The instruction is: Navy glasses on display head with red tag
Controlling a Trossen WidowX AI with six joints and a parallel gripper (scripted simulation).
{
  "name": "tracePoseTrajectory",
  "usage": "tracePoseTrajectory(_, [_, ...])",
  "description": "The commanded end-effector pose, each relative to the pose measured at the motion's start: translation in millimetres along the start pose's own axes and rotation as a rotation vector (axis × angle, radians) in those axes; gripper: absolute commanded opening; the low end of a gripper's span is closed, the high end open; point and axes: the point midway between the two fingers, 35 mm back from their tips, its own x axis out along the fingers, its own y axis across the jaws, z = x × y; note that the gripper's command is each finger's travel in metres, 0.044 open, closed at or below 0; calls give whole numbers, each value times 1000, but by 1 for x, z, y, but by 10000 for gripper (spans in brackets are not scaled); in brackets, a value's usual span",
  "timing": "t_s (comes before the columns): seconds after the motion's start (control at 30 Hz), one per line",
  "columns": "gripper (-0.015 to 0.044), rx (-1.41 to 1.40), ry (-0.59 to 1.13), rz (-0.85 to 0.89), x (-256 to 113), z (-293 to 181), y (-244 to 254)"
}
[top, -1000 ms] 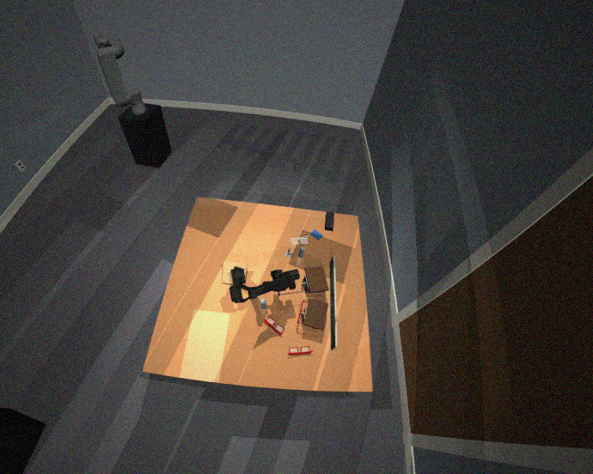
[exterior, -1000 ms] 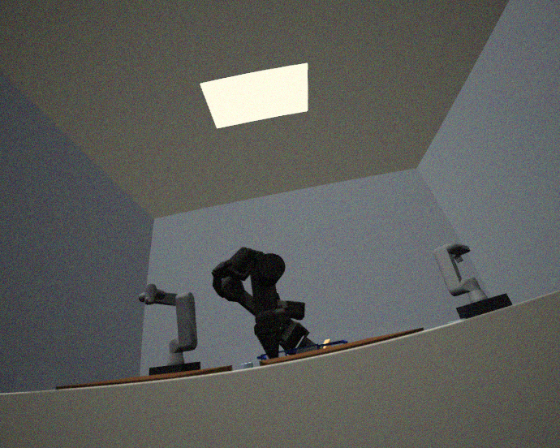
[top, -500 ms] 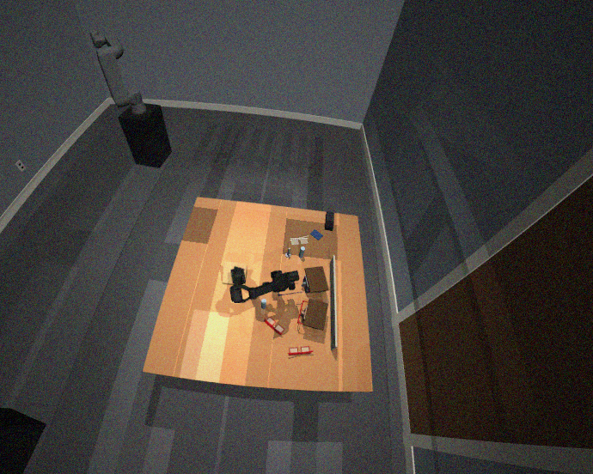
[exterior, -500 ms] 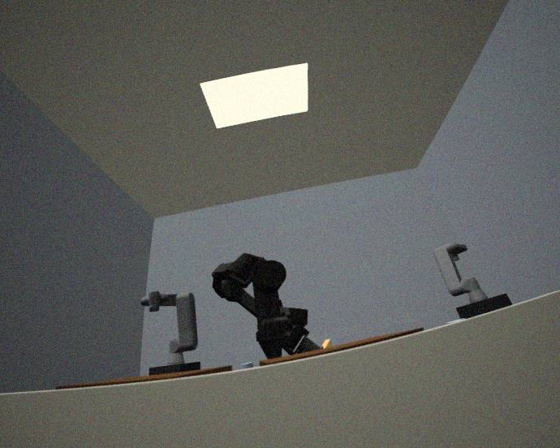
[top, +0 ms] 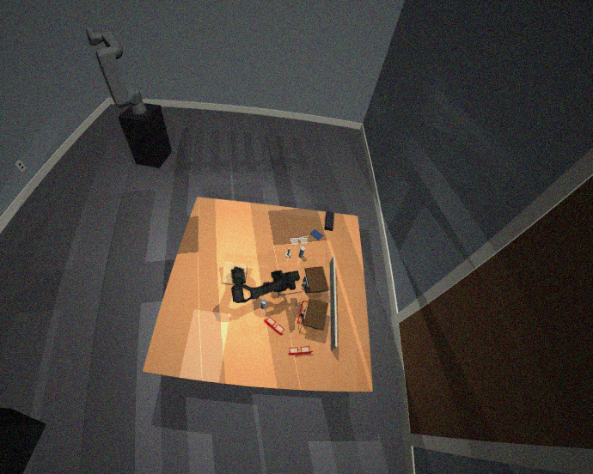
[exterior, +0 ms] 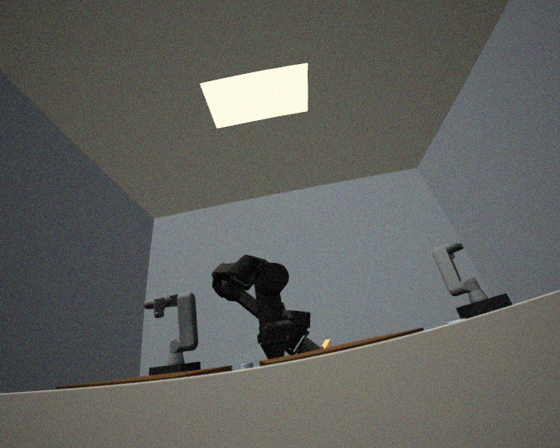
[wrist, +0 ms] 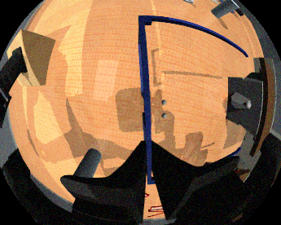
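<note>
In the wrist view my gripper (wrist: 146,144) is shut on the navy glasses (wrist: 147,93). Their thin blue frame runs straight up from the fingers, and one temple (wrist: 199,27) bends off to the right above the orange table. From above, my black arm (top: 259,288) reaches right and the gripper (top: 291,279) stops just left of two brown display heads. The nearer head (top: 315,278) is right in front of the fingers. The other head (top: 315,312) has a red piece (top: 302,310) at its left side. A dark block (wrist: 246,105) at the right of the wrist view is one of the heads; I cannot tell which.
Two red glasses (top: 273,325) (top: 300,350) lie on the table in front of the heads. A grey rail (top: 333,300) stands behind the heads. Small cylinders (top: 302,251) (top: 263,303), white glasses (top: 299,239) and a blue card (top: 316,234) are around. In the exterior view a rim hides the table.
</note>
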Motion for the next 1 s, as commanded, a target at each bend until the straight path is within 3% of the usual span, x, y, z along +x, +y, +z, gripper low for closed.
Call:
tracePoseTrajectory(0.0, [0, 2, 3, -8, -1, -1, -7])
tracePoseTrajectory(0.97, [0, 4, 3, -15, -1, -1, -44])
